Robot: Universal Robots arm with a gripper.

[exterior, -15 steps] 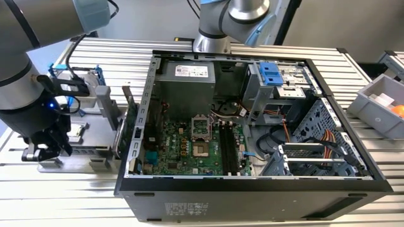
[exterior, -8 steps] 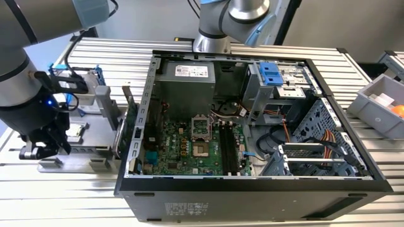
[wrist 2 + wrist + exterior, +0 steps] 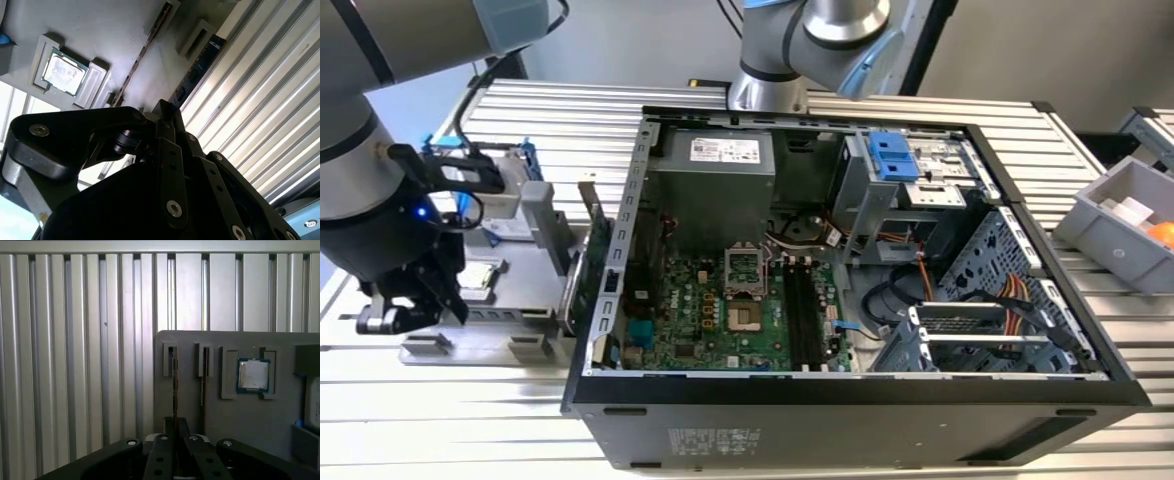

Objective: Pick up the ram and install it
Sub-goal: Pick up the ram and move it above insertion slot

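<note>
The ram (image 3: 174, 390) is a thin dark-blue stick standing on edge in the slot nearest the edge of a grey holder tray (image 3: 235, 430). In the second wrist view the ram (image 3: 195, 70) shows its flat blue side. My gripper (image 3: 175, 422) has its fingers pressed close together on the ram's near end, and the gripper (image 3: 167, 112) meets the stick at its tip. In the exterior view the gripper (image 3: 400, 318) hangs low over the tray (image 3: 480, 345), at the exterior view's left of the open computer case. The black motherboard slots (image 3: 803, 315) lie inside the case.
A second stick (image 3: 202, 382) stands in the neighbouring slot. A processor chip (image 3: 253, 375) sits in a pocket of the tray. A drive in a blue bracket (image 3: 507, 185) and an upright card (image 3: 594, 250) stand by the case wall (image 3: 854, 390). A grey bin (image 3: 1121, 215) sits at the exterior view's right.
</note>
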